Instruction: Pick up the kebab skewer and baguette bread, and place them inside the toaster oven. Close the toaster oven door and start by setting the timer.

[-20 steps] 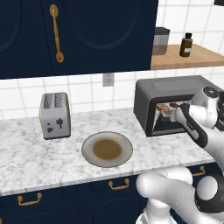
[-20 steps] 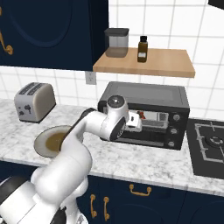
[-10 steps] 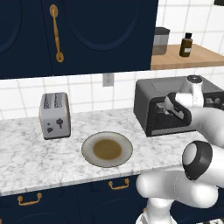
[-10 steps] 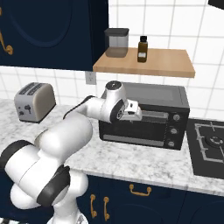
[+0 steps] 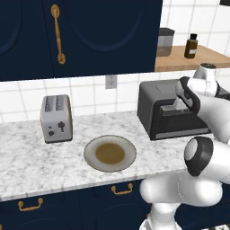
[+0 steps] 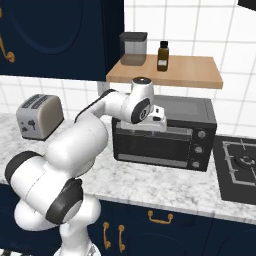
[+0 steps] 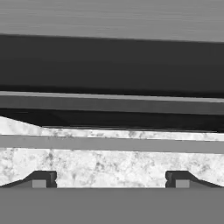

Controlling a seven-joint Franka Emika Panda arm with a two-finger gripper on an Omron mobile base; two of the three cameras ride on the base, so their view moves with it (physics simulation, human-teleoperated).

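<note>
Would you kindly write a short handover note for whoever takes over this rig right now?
Gripper: open, holding nothing, up against the top of the front of the dark grey boxy toaster oven.
Toaster oven door, glass-windowed with a bar handle: looks closed.
Kebab skewer and baguette bread: not on the round plate; they are inside the oven.
Left: check the door, then set the timer knob.

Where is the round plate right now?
In the left base view the plate lies flat on the marble counter, in front of and between the silver toaster on its left and the toaster oven on its right.
</note>
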